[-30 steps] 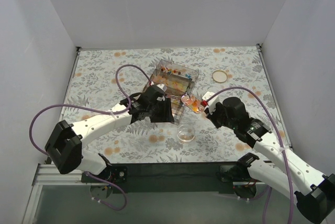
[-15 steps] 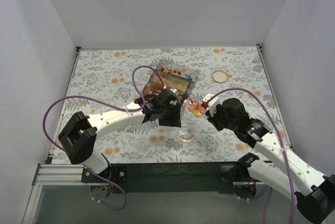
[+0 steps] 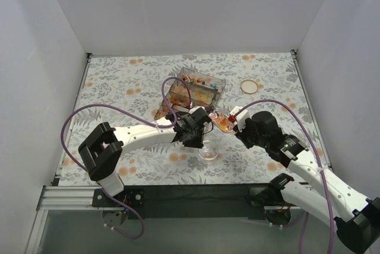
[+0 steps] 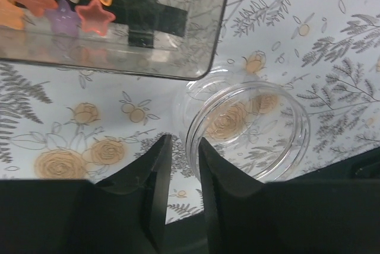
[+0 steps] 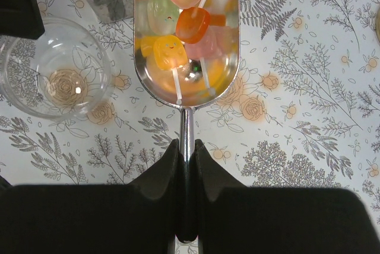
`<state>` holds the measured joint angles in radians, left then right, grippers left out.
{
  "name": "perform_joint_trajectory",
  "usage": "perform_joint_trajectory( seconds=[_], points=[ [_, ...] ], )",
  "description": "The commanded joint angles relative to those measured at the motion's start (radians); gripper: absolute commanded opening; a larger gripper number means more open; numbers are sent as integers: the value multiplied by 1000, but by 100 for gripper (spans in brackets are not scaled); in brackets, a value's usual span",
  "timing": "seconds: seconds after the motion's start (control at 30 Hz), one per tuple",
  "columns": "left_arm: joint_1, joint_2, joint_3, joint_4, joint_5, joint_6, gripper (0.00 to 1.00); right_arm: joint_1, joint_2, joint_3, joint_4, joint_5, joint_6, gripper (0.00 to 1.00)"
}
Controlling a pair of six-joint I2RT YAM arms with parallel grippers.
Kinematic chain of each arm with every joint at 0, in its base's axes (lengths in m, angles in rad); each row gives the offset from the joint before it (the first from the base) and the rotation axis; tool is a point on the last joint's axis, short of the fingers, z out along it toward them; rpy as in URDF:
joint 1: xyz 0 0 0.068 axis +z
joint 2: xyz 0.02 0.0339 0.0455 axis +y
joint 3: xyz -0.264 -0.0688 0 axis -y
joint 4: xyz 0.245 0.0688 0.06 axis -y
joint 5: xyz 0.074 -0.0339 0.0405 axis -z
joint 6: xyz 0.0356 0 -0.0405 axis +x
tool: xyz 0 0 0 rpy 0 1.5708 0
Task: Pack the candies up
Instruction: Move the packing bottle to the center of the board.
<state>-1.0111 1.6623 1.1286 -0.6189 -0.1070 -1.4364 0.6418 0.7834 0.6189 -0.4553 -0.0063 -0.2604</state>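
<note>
Ideally the right claw [image 5: 186, 145], clamped on the scoop [image 5: 186, 122], tips its candies [image 5: 191, 24] slowly into the jar [image 4: 249, 129], whose rim the narrow left claw [image 4: 180, 147] straddles.

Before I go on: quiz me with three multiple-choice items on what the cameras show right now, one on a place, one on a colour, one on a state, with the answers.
1. The right gripper holds the scoop. Where is the scoop's bowl relative to the jar?
A directly over its mouth
B beside it, not over it
C down inside it

2. What colour is the scoop?
A blue
B black
C silver

3. What state is the jar in?
A empty, with no lid on
B half full
C lidded

Answers:
1 B: the right wrist view shows the jar off to the side of the bowl.
2 C: its handle and rim are shiny metal.
3 A: only the flowers of the tablecloth show through its bottom, and the candies are in the scoop.
</note>
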Motion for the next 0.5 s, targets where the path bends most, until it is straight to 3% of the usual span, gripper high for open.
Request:
perform_joint_trajectory(
  seconds=[0.0,0.27,0.47],
  points=[
    [-3,-21,59,-77,-131,-27,22,-1,-7,30,33,2,10,1],
    [-3,-41,51,-125,-187,-30,8,1,20,42,38,-4,0,1],
    [-3,-45,39,-142,-201,-38,5,1,53,61,49,-24,-19,1]
  ],
)
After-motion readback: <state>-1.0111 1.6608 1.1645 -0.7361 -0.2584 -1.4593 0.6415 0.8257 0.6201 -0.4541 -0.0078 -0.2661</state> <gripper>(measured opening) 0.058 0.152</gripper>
